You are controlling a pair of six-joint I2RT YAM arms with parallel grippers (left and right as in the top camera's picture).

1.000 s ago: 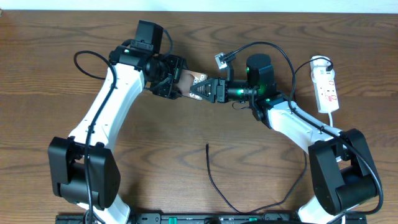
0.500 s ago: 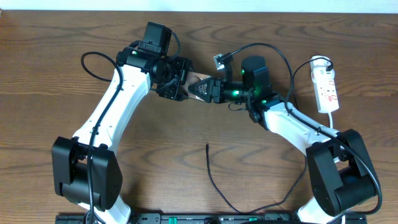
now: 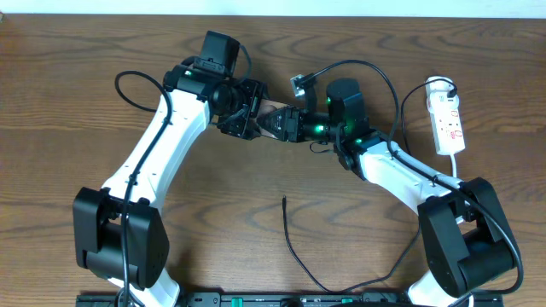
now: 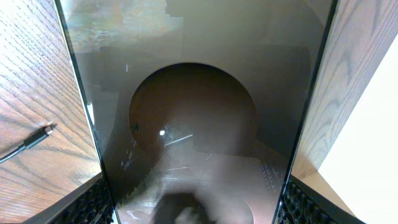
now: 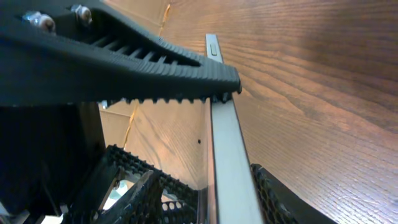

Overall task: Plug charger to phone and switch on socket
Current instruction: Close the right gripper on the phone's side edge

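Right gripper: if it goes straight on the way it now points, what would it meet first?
The right gripper meets the phone first, now between its fingers; behind it, probably the left gripper.

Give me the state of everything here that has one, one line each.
phone: gripped by both grippers, nothing plugged in.
left gripper: shut on the phone.
right gripper: shut on the phone.
charger: loose on the table, tip free.
socket: no gripper on it, switch position too small to tell.
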